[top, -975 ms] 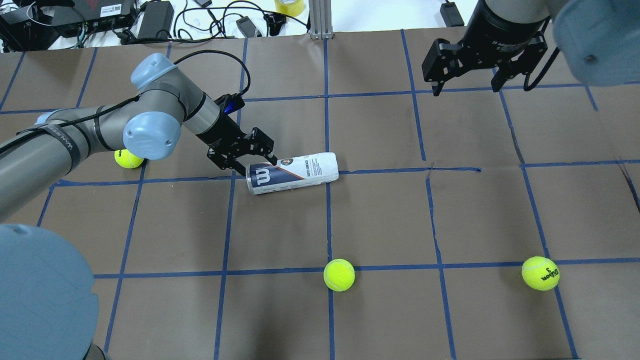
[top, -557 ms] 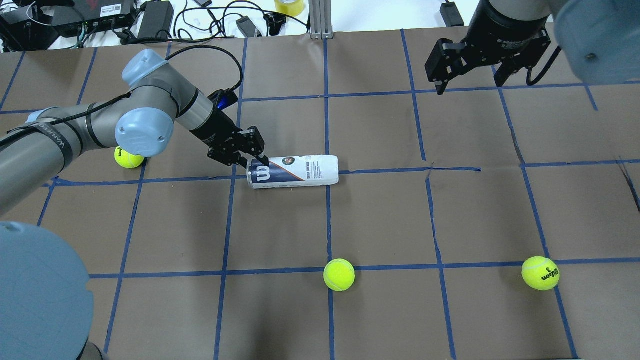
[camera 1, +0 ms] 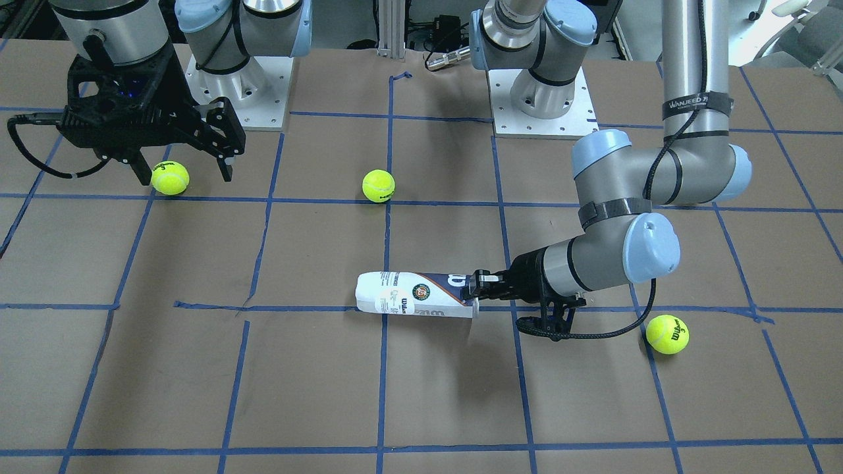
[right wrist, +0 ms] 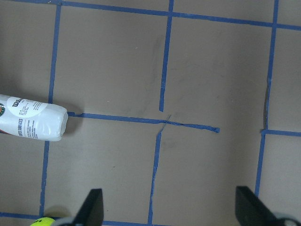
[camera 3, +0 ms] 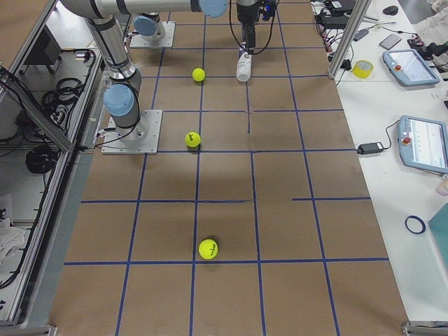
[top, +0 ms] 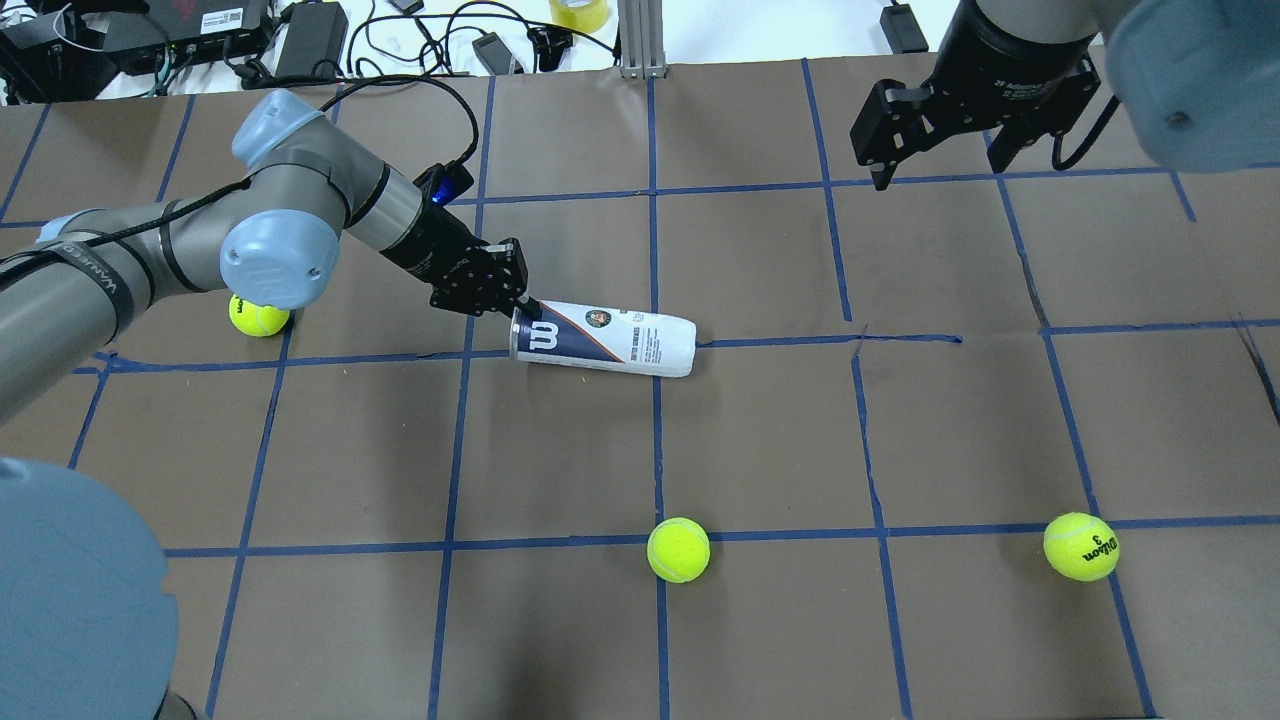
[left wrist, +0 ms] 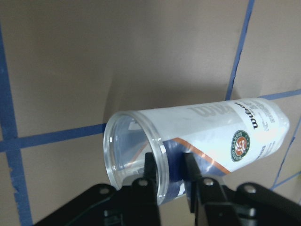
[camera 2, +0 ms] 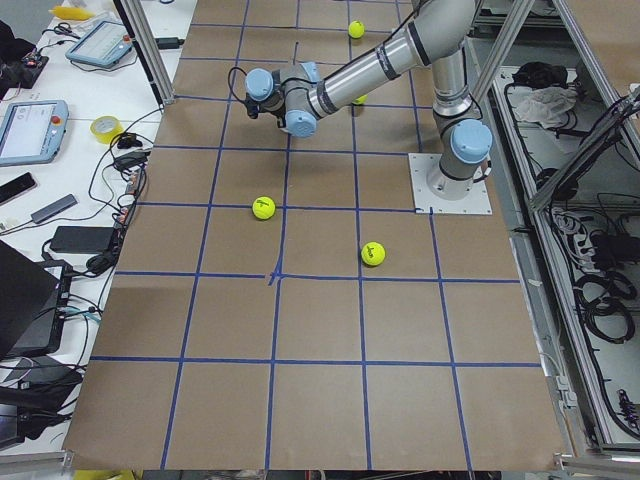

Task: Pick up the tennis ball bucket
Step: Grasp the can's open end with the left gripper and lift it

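The tennis ball bucket (top: 600, 340) is a clear tube with a white and navy label, lying near the table's middle. It also shows in the front view (camera 1: 415, 299) and the left wrist view (left wrist: 211, 141). My left gripper (top: 515, 305) is shut on the rim of its open end, with one finger inside and one outside (left wrist: 151, 176). The open end is raised a little; the closed end seems to rest on the paper. My right gripper (top: 935, 170) is open and empty, high at the far right, well away from the tube.
Five yellow-green tennis balls lie on the brown paper: one under my left arm (top: 258, 316), one at front middle (top: 678, 549), one at front right (top: 1081, 546), and one farther out on each side. Cables and power bricks (top: 310, 40) lie beyond the far edge.
My left gripper has closed on the tube's open rim. The tube has swung, its open end rising and moving away, its closed end shifting nearer. The right gripper barely moved.
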Controlling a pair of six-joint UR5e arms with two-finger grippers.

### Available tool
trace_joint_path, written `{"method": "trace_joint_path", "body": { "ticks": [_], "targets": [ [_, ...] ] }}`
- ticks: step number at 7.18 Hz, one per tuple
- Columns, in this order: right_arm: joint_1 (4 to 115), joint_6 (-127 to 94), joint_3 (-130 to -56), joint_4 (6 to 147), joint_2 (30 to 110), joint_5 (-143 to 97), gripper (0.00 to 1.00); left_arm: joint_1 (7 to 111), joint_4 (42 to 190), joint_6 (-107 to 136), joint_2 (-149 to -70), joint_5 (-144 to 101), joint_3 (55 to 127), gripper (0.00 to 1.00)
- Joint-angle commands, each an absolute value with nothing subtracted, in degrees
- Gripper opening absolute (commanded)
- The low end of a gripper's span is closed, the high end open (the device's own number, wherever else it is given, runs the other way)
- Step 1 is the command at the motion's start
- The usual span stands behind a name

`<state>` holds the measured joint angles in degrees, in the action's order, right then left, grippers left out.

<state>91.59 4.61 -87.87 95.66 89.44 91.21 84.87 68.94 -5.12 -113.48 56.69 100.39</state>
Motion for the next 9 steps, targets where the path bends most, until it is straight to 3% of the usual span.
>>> {"method": "trace_joint_path", "body": {
  "ticks": [1, 4, 9],
  "targets": [
    [91.6, 5.4, -87.8, 95.8, 89.5, 91.1, 1.00, 84.7, 68.9, -0.9, -111.6, 55.4, 97.8, 0.00],
    [91.6, 5.5, -87.8, 95.8, 89.5, 91.1, 1.00, 86.0, 68.0, 10.0, -107.9, 55.8, 95.5, 0.00],
    [91.2, 6.3, -87.9, 97.6, 89.3, 91.3, 1.00, 93.3, 68.0, 16.4, -107.2, 76.4, 84.3, 0.00]
  ]
}}
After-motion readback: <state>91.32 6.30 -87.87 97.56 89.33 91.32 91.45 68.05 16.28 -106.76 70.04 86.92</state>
